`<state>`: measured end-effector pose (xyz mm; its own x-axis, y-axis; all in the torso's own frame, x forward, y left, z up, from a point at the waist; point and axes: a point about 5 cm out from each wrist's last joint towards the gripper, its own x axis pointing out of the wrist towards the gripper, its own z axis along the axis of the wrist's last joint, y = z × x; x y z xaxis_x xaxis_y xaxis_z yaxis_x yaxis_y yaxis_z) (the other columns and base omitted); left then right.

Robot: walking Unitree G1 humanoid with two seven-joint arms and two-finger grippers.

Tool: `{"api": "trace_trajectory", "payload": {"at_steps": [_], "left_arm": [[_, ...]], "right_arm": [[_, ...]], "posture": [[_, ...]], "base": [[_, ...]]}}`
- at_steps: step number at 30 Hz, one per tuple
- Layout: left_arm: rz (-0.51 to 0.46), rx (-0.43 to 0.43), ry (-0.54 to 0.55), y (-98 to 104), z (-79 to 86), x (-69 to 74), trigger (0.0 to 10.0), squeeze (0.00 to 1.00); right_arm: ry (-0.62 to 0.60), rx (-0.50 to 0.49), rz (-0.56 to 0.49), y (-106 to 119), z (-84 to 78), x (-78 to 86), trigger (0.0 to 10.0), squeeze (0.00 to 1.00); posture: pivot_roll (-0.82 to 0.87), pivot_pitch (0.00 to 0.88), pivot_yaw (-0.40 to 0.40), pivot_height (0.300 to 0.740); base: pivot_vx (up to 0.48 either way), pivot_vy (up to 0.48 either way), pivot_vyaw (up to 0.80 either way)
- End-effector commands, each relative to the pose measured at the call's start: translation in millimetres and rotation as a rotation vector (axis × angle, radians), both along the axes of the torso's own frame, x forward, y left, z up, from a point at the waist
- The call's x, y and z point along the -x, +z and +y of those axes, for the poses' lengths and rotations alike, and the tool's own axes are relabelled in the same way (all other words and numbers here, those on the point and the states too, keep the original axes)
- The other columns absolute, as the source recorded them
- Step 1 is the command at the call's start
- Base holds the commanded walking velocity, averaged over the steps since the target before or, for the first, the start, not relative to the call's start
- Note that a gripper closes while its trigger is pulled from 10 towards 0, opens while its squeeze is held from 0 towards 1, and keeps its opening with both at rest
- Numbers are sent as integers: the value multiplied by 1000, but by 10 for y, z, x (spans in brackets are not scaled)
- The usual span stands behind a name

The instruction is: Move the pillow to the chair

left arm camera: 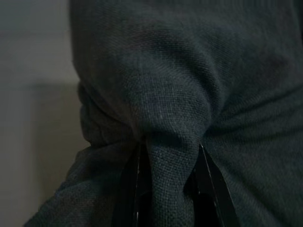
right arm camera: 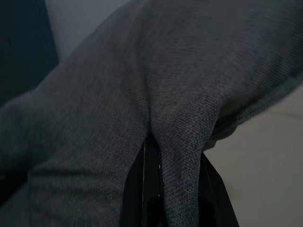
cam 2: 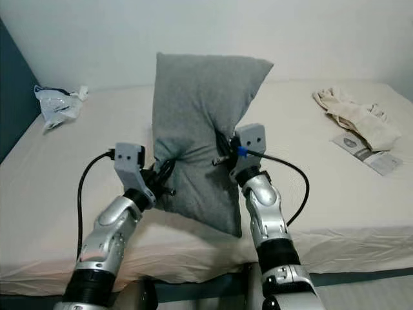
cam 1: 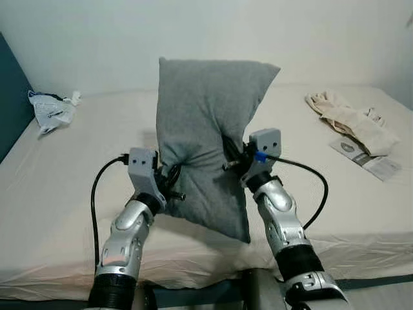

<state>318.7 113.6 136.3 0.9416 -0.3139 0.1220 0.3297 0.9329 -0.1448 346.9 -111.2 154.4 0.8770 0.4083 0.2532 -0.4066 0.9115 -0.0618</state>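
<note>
A grey pillow (cam 1: 206, 123) stands upright, held up off the cream bed (cam 1: 77, 194) between my two arms. My left gripper (cam 1: 173, 186) pinches its left side low down, shut on a fold of the fabric (left arm camera: 173, 161). On the pillow's right side my right gripper (cam 1: 233, 158) is shut on another fold (right arm camera: 182, 156). In both wrist views the black fingers (left arm camera: 135, 189) squeeze grey cloth between them. The pillow's lower corner hangs down near the bed's front edge.
A crumpled white bag (cam 1: 53, 108) lies at the bed's far left, beside a dark teal headboard (cam 1: 11, 103). A beige cloth (cam 1: 352, 119) and a paper leaflet (cam 1: 368, 158) lie at the right. A white wall stands behind the bed.
</note>
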Motion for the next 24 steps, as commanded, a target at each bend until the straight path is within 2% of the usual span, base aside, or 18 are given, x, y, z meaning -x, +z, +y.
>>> {"api": "trace_trajectory", "payload": {"at_steps": [1,4,5,7,9,12,16,20,24], "left_arm": [[-124,-1,58,198,11,-20,10000,0],[-123,3,78,192,6,-20,10000,0],[-105,-3,103,154,11,-25,10000,0],[-95,-19,111,128,9,-30,10000,0],[-67,-35,114,88,6,-38,10000,0],[16,-98,137,-45,-4,-55,10000,0],[-55,-150,198,-24,34,-9,10000,0],[-63,-156,216,-47,63,16,10000,0],[-87,-169,220,-34,102,51,10000,0]], "right_arm": [[25,18,11,-79,63,47,10000,0],[17,32,13,-104,47,71,10000,0],[4,72,12,-139,27,101,10000,0],[-1,87,10,-152,19,112,10000,0],[-19,98,7,-165,8,117,10000,0],[-49,146,57,-297,-19,134,10000,0],[-71,115,75,-350,-75,133,10000,0],[-68,87,74,-326,-89,135,10000,0],[-18,118,35,-289,-63,163,10000,0]], "posture": [[-30,42,-27,560],[-40,38,-23,560],[-52,36,-19,560],[-52,36,-19,560],[-52,37,-20,560],[-37,34,-41,560],[-34,45,-46,560],[-21,50,-46,560],[-19,49,-31,570]], "base": [[0,0,0],[0,0,0],[0,0,0],[0,0,0],[0,0,0],[0,0,0],[0,0,0],[0,0,0],[0,0,0]]}}
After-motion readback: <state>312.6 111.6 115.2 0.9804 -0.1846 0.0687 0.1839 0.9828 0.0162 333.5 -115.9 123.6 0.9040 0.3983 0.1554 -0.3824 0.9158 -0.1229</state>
